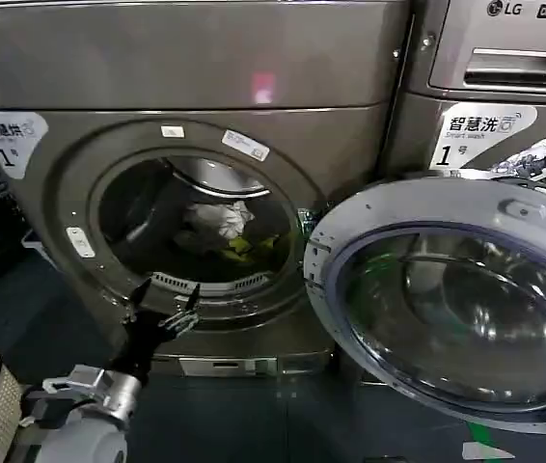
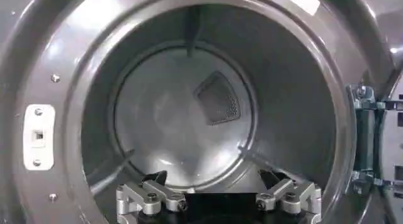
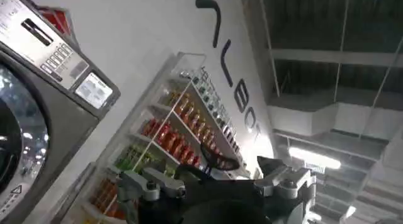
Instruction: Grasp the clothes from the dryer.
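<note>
The dryer (image 1: 205, 193), a big bronze-grey front-loader with a white "1" sticker (image 1: 8, 140) at its upper left corner, fills most of the head view. Its round porthole stands open, and the grey-rimmed glass door (image 1: 451, 309) is swung wide to the robot's right, in front of the neighbouring LG machine (image 1: 495, 77). In the left wrist view the dryer's drum (image 2: 189, 112) is seen straight on, its grey back wall carrying a dark mesh vent (image 2: 217, 98), with the door hinge (image 2: 365, 140) at the rim.

The clothes (image 1: 225, 231) lie inside the drum, low and toward the right of the opening: a crumpled white piece above and a yellow-green piece just beneath it, touching.

The left pincer (image 1: 165, 307) hangs just outside the porthole at its lower lip, near the left of the opening. Its two fingers (image 2: 151, 197) are spread well apart and grip nothing. The clothes sit deeper in and up to the right of it, clearly apart from the fingertips.

The right pincer (image 3: 217, 181) is raised away from the dryer, pointing up toward a wall shelf of bottles (image 3: 170, 137); its fingers are also wide apart and empty.
</note>
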